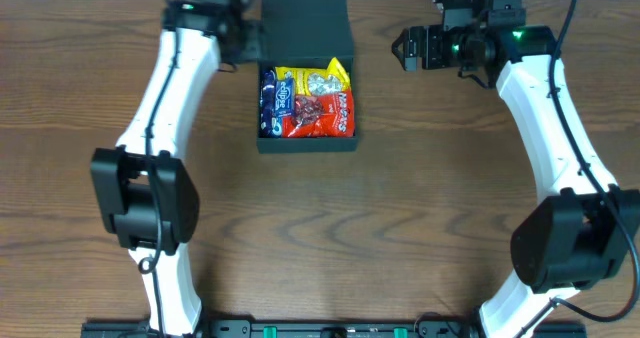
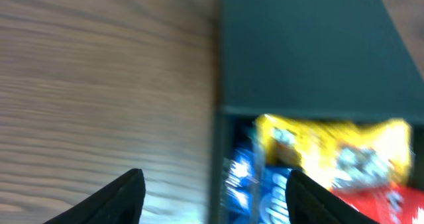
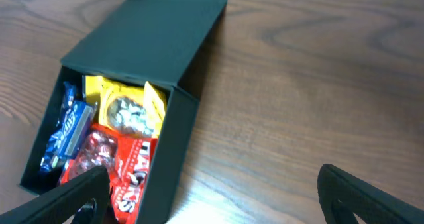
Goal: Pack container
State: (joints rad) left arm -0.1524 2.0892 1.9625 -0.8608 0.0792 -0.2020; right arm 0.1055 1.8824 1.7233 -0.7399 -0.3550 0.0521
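The dark green-black container (image 1: 308, 146) sits open at the table's back centre, its flap lid (image 1: 305, 23) laid back flat. Inside lie a yellow packet (image 1: 315, 81), a red packet (image 1: 322, 115) and a blue packet (image 1: 271, 100). My left gripper (image 1: 243, 40) is open and empty just left of the lid hinge; its wrist view shows the box's left wall (image 2: 217, 164) between its fingers (image 2: 215, 197). My right gripper (image 1: 405, 48) is open and empty, right of the box; its wrist view shows the container (image 3: 173, 151) and packets at left between the fingers (image 3: 212, 197).
The wooden table (image 1: 420, 208) stretches bare around the box. Both arm bases stand at the front left (image 1: 145, 193) and front right (image 1: 575, 238).
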